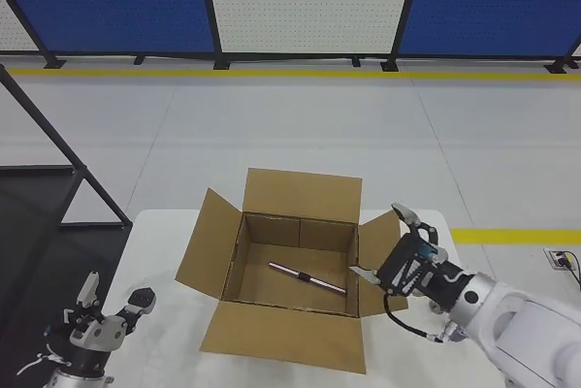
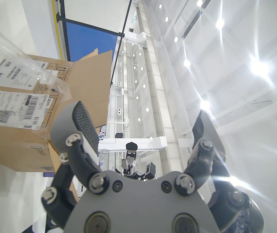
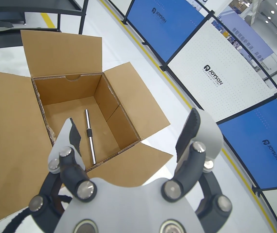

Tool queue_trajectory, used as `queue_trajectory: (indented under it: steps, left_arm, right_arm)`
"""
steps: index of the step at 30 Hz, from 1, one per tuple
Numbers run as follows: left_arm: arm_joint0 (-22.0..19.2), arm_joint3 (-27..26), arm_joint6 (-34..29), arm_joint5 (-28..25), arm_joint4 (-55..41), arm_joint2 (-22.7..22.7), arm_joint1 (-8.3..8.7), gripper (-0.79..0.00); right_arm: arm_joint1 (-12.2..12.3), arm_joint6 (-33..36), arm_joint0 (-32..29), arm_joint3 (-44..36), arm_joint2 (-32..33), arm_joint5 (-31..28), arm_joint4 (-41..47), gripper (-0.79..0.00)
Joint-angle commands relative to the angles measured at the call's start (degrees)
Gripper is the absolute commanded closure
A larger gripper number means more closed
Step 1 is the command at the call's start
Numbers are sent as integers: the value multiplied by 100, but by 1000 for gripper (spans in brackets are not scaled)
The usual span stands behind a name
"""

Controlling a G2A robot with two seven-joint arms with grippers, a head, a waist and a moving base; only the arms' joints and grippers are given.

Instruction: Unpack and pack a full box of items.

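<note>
- Box (image 1: 305, 194) sits open on the white table (image 1: 159, 320) in the top view, with all four flaps folded out.
- One thin shiny rod (image 1: 307, 278) lies flat on the bottom of the box.
- The right gripper (image 1: 382, 244) hangs over the box's right flap. Its fingers are spread wide and hold nothing.
- The left gripper (image 1: 115, 294) is at the table's left edge, well apart from the box. Its fingers are spread wide too, with nothing in them.
- In the left wrist view, the left gripper (image 2: 141, 110) points up at the ceiling lights. Its two fingers are far apart and hold nothing.
- The box (image 2: 14, 146) shows from the outside here, with white labels (image 2: 12, 112) stuck on its wall.
- In the right wrist view, the right gripper (image 3: 132, 117) looks down into the box (image 3: 63, 56). Its fingers are wide apart with nothing held.
- The rod (image 3: 90, 137) lies on the box floor and has a dark band near its middle.
- Blue and white panels (image 3: 167, 25) stand on the floor behind the box.
</note>
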Motion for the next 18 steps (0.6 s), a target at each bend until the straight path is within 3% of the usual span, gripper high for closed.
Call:
queue_trajectory:
  steps: [1,18]
  left_arm:
    - [-13,4,-24,16,8,-17,4,-785]
    - [-412,8,-82,154,74,-49,36,-785]
  right_arm:
    - [30,-65,-160,-62,379,-38,155,-785]
    - [192,-571,-2361,-312,3492,-601,744,-785]
